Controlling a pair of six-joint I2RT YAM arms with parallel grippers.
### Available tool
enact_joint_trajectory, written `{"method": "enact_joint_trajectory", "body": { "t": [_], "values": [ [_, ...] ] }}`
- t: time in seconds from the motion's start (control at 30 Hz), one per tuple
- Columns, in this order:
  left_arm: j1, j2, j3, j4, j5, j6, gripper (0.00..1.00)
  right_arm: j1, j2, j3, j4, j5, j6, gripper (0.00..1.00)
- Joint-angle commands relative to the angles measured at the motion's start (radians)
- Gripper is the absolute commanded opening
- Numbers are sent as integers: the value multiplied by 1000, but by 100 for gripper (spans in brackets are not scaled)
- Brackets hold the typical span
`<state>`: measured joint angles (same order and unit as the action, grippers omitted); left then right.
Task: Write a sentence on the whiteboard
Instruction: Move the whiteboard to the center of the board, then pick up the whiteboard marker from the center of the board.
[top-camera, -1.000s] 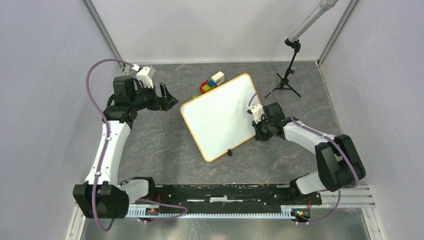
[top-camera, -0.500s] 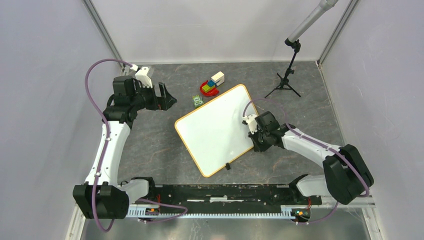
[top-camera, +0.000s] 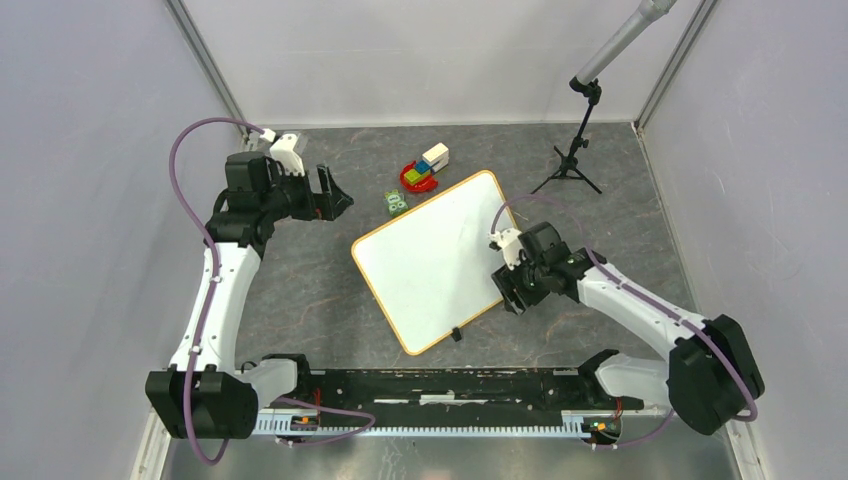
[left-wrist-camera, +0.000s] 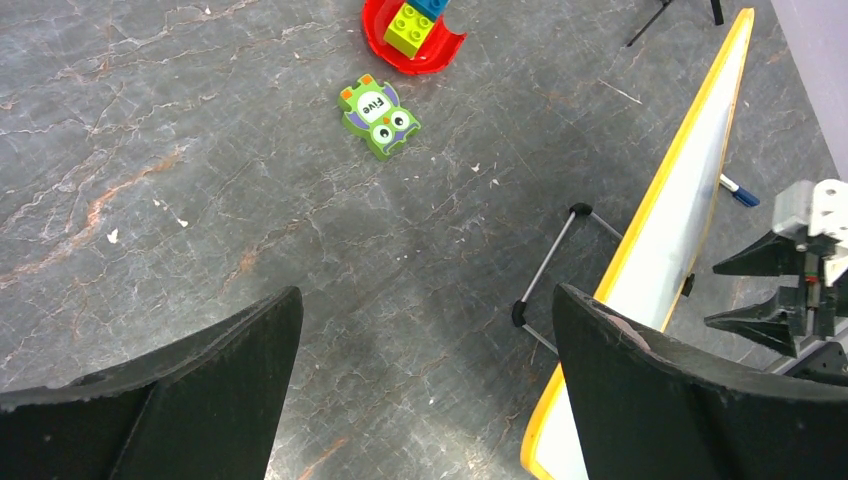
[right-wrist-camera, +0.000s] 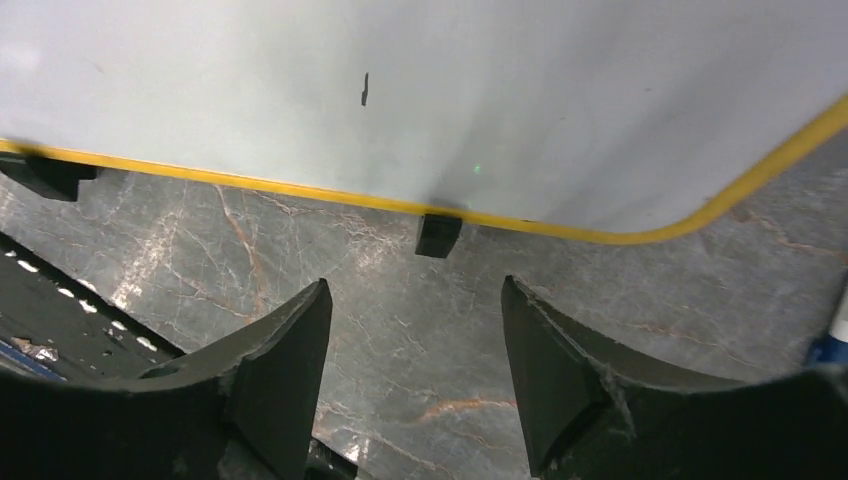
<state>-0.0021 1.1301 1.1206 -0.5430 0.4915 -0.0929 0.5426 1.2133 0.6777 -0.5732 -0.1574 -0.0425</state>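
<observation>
Grey marbled surface (top-camera: 320, 290) runs open from the near rail to the whiteboard (top-camera: 430, 255), which sits skewed at mid-surface with one side propped up. The right claw (top-camera: 508, 290) hovers just beside the board's right rim, jaws apart, gripping nothing. Past the far corner, a red bowl (top-camera: 412, 183) holds coloured blocks (left-wrist-camera: 410, 20), and an owl block (left-wrist-camera: 379, 117) lies near it. The left claw (top-camera: 335, 195) hangs far left, wide and empty, with bare surface between it and the board.
</observation>
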Motion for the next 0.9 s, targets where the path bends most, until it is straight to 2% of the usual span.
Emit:
{"method": "enact_joint_trajectory", "body": {
  "t": [0.0, 0.03, 0.13, 0.2, 0.23, 0.33, 0.47, 0.6, 0.87],
  "values": [
    [0, 0, 54, 22, 0, -40, 100, -51, -53, 105, -62, 44, -77, 69],
    [0, 6, 63, 13, -3, -50, 100, -92, -59, 123, -75, 53, -96, 69],
    [1, 25, 94, -10, -47, -86, 100, -269, -62, 179, -116, -76, -251, 76],
    [0, 33, 100, -12, -80, -87, 100, -372, -19, 254, -164, -156, -365, 80],
    [1, 37, 102, -14, -82, -78, 100, -396, 19, 290, -186, -150, -429, 80],
    [0, 52, 124, -36, -86, -53, 100, -414, 116, 371, -213, -38, -576, 80],
    [1, 78, 162, -104, -44, 20, 100, -419, 240, 441, -291, -15, -734, 76],
    [1, 77, 162, -120, -15, 37, 100, -418, 385, 540, -381, 34, -773, 66],
    [1, 63, 148, -110, 6, 27, 100, -412, 540, 607, -396, 89, -775, 55]
  ]
}}
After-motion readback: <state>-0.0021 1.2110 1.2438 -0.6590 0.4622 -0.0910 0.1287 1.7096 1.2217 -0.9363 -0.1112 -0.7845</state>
